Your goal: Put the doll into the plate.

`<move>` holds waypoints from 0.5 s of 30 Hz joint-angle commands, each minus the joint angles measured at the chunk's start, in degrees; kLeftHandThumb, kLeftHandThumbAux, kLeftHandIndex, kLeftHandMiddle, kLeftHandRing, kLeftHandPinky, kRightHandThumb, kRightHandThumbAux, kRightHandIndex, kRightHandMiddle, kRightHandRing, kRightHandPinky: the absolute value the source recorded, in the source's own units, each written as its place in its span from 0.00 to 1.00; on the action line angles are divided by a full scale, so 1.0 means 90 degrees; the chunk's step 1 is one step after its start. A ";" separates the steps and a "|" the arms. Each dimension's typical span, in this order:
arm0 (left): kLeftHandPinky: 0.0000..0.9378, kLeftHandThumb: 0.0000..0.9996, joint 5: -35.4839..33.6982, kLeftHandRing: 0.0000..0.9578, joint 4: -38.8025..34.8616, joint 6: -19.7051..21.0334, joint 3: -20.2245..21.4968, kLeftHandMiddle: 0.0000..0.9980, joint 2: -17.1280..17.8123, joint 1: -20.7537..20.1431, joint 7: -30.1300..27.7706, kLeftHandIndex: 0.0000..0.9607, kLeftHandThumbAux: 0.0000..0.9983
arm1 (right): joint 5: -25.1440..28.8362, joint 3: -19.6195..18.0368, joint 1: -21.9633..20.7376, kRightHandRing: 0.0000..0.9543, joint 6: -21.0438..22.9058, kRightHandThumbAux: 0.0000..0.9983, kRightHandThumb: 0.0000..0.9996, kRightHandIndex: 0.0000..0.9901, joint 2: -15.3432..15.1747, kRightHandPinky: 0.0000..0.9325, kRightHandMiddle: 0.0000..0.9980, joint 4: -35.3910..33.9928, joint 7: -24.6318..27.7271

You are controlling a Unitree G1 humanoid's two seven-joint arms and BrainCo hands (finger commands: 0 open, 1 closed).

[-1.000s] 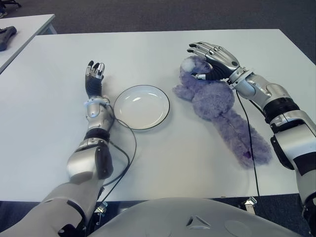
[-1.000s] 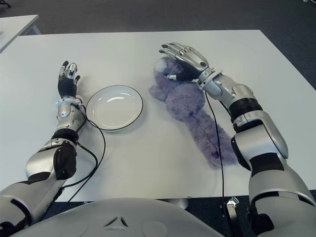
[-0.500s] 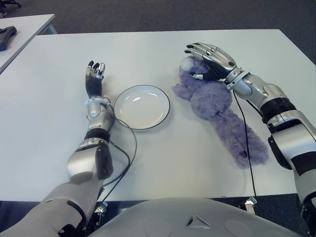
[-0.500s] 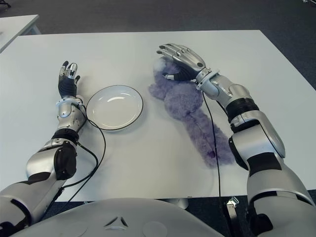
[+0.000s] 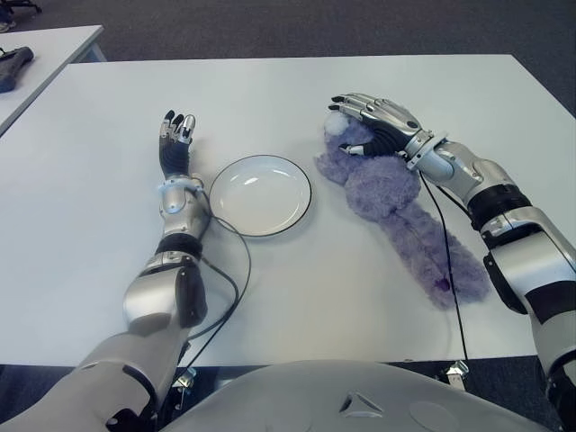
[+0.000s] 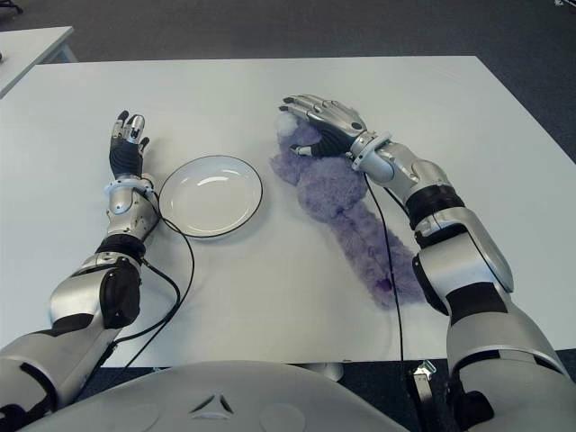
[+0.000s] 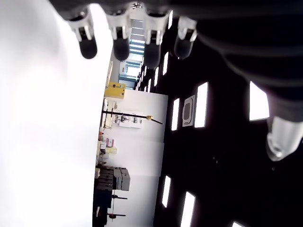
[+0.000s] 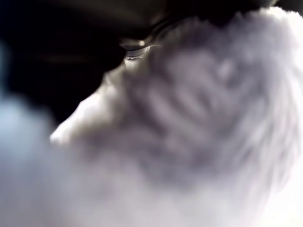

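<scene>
A fluffy purple doll (image 5: 396,193) lies stretched out on the white table (image 5: 324,297), its head toward the far side and its body trailing toward the near right. The white plate (image 5: 261,196) with a dark rim sits just left of the doll and holds nothing. My right hand (image 5: 369,117) lies over the doll's head, fingers extended across it and the thumb against the fur, not closed around it. Purple fur (image 8: 199,123) fills the right wrist view. My left hand (image 5: 175,135) shows left of the plate with its fingers (image 7: 120,45) straight and holding nothing.
A second table (image 5: 49,40) stands at the far left with a dark object (image 5: 13,65) on it. A black cable (image 5: 447,270) runs along my right arm over the doll, and another cable (image 5: 238,270) loops from my left forearm. Dark floor lies beyond the far edge.
My right hand has moved left and down onto the doll's head. The doll has shifted slightly left with it. The left hand has stayed put.
</scene>
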 commanded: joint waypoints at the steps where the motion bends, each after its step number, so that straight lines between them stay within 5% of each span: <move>1: 0.00 0.00 -0.0109 0.06 0.1070 0.0290 0.0088 0.11 -0.0746 0.1633 0.0198 0.05 0.50 | 0.0036 0.0183 0.0922 0.11 -0.0102 0.54 0.38 0.02 0.0066 0.27 0.02 -0.0181 0.0639; 7: 0.00 0.00 -0.0096 0.06 0.1068 0.0279 0.0075 0.11 -0.0767 0.1627 0.0228 0.04 0.50 | 0.0465 0.0222 0.1796 0.17 -0.0240 0.55 0.40 0.04 -0.0202 0.34 0.06 -0.1307 0.1330; 12: 0.00 0.00 -0.0145 0.06 0.1074 0.0292 0.0119 0.11 -0.0775 0.1619 0.0176 0.05 0.51 | 0.0760 0.0324 0.2032 0.23 -0.0281 0.54 0.43 0.08 -0.0305 0.36 0.12 -0.1651 0.1862; 15: 0.00 0.00 -0.0168 0.07 0.1076 0.0293 0.0143 0.12 -0.0782 0.1618 0.0152 0.05 0.51 | 0.0729 0.0382 0.1944 0.35 -0.0225 0.55 0.48 0.23 -0.0242 0.45 0.27 -0.1499 0.1983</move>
